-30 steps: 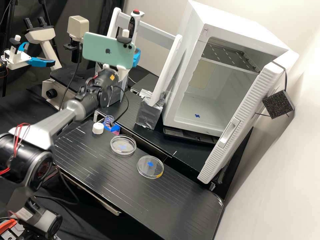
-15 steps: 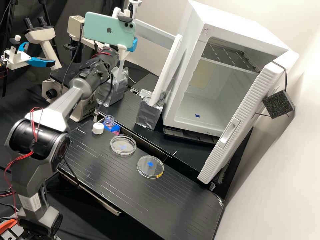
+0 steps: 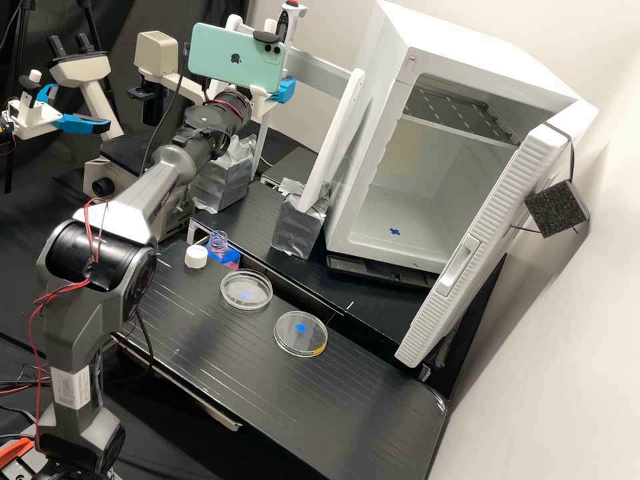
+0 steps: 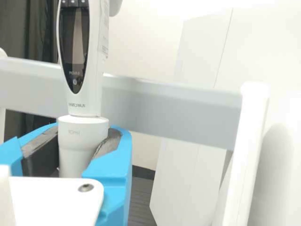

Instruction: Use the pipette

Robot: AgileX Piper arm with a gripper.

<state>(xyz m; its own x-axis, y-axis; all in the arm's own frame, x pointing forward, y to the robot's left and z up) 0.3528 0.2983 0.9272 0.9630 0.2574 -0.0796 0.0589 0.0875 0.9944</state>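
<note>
Since the claw (image 4: 83,136) has the pipette (image 4: 83,103) pinched between its two blue fingers (image 4: 110,168), I'd say the grabbing part is sorted. The wrist view puts one dark pad on either side of the white collar, with the display body sticking up above them.

What the next move hangs on, imo, is that the pipette's long axis runs close to upright, across the fingers, so the business end points down at the worktop (image 3: 220,347). The high view has the whole lot up by the white rack (image 3: 343,127), the red-topped end poking up behind the phone (image 3: 233,59) and what looks like the slim lower end hanging under the claw.

That same view gives you the rest: the open bottle (image 3: 218,241), with its cap (image 3: 196,256) just beside it, lies below the claw and closer to the camera, then two round dishes (image 3: 246,289) further along. The wrist view gives you the rack's rail behind the pipette, but I can't tell how much gap there is. My guess is it wants a careful move to that rail, staying upright, then hanging the pipette there and letting go.
</note>
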